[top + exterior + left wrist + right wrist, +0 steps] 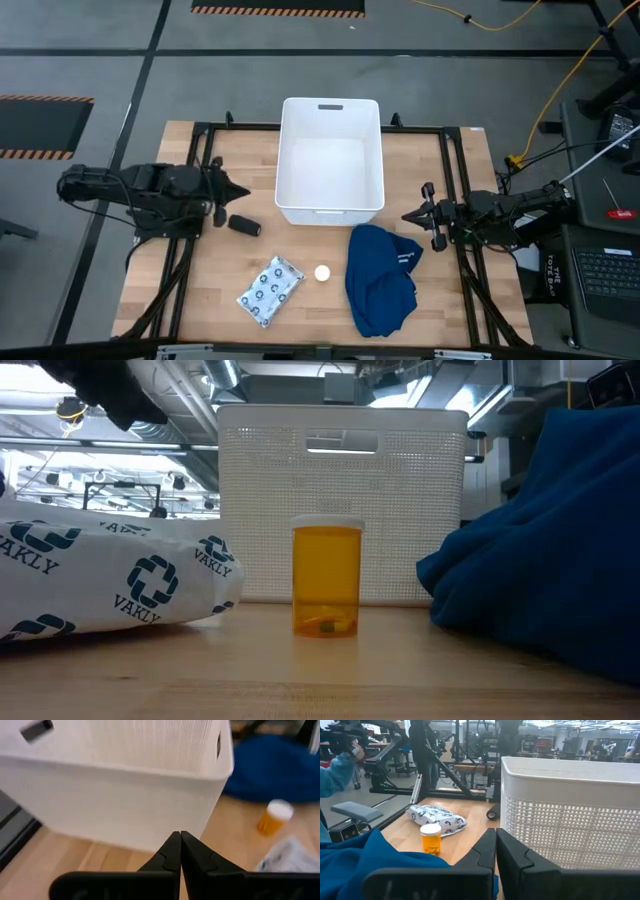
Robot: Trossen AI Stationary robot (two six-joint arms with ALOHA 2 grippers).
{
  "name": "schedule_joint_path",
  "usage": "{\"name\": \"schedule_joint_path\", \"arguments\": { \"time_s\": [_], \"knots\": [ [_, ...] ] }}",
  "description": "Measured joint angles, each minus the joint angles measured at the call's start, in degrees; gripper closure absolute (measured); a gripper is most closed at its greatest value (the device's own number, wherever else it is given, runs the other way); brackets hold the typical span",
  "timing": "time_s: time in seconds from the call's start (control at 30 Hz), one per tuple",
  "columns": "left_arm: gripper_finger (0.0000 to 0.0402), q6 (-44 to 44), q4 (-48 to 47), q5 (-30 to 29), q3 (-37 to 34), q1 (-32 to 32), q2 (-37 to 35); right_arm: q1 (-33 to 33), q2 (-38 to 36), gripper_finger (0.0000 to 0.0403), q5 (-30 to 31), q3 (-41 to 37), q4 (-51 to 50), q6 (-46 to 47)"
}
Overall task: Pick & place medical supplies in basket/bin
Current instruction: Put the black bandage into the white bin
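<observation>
While the left arm moves and the right sits idle at the surface edges, nothing is gripped.
tub: white tub [330, 160] at far centre of the wooden surface [200, 290], long axis near-to-far, slot handle in its far rim, nothing visible inside.
block: black block [244, 226] lying flat just left of the tub's near-left corner, long axis roughly left-right, slightly tilted.
packet: white packet [269, 291] with blue rings, near-left of centre, long axis diagonal, far end pointing right.
bottle: amber bottle [322, 272] upright, white cap up, between packet and garment, apart from both.
garment: blue garment [381, 277] crumpled near-right, long axis near-to-far, just near the tub's near-right corner.
left end effector [242, 192]: clenched, empty, pointing right, left of tub.
right end effector [408, 214]: clenched, empty, pointing left, right of tub.
</observation>
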Motion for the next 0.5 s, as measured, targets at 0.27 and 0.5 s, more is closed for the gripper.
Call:
{"name": "schedule_joint_path", "arguments": {
  "time_s": [0.27,0.5],
  "knots": [
    [0.0400,-3.9,-15.3,7.5,7.0,-0.4,7.8,0.0,0.0,0.0386,0.0,0.0,0.0,-1.4],
    [0.0400,-7.3,-21.5,7.4,8.5,-3.9,12.8,0.0,0.0,0.0386,0.0,0.0,0.0,-1.4]
  ]
}}
